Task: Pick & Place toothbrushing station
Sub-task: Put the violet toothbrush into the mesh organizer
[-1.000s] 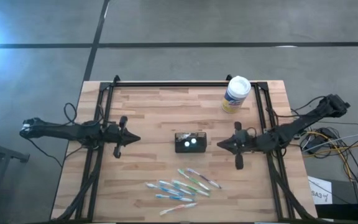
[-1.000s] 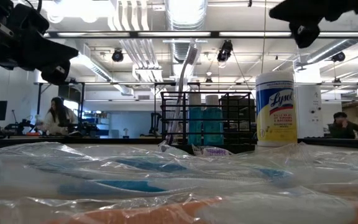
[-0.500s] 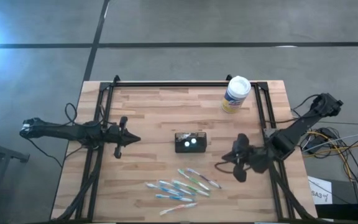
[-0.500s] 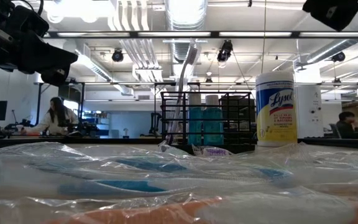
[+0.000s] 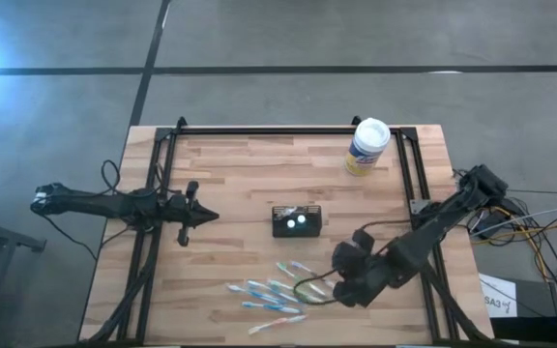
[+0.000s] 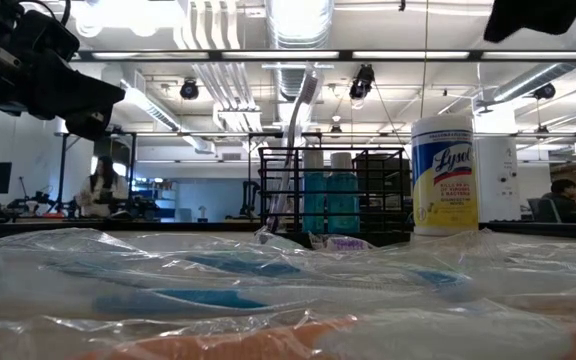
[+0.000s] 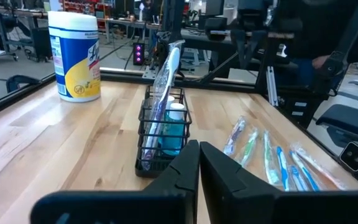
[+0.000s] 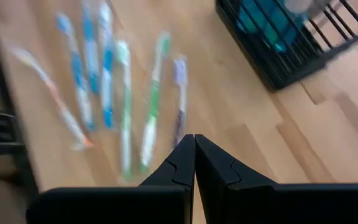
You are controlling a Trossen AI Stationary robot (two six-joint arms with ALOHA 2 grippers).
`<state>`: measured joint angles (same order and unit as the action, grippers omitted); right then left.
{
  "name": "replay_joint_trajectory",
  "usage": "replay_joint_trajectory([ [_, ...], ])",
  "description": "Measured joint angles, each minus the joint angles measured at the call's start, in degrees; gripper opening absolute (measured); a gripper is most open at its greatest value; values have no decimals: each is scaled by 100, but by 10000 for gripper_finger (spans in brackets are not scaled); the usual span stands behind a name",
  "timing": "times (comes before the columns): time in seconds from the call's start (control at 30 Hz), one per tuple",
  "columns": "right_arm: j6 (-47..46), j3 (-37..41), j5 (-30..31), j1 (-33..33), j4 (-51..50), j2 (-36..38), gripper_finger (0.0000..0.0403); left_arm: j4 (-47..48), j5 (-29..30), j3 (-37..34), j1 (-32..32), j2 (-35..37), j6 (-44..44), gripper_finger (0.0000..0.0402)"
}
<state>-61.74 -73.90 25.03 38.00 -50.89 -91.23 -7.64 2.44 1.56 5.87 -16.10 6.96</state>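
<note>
Wrapped toothbrushes motion-blurred in right wrist view, foreground wrappers blurred low.

A white-lidded, yellow-labelled cylindrical wipes canister is seen standing at 1 o'clock on the light wooden slatted table; plastic-wrapped toothbrushes are scattered at 6 o'clock.

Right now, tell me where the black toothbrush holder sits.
In the high view the toothbrush holder stands mid-table, between the two arms, with the loose toothbrushes on its near side and the wipes canister beyond it toward the right.
</note>
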Motion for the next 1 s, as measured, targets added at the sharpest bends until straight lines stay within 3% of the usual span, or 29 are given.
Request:
replay_joint_trajectory([
  [0.2,-71,-876,-129,121,-997,-1041,28,89,-2,0,0,0,106,20],
  [0.4,44,-1211,-407,153,-1014,-1555,99,125,-2,-2,0,-7,285,20],
  [0.7,-185,-871,-481,290,-901,-1577,214,125,-2,-2,0,-7,320,20],
  [1.0,-87,-226,-559,301,-45,-1577,225,116,17,-65,0,-4,341,23],
])
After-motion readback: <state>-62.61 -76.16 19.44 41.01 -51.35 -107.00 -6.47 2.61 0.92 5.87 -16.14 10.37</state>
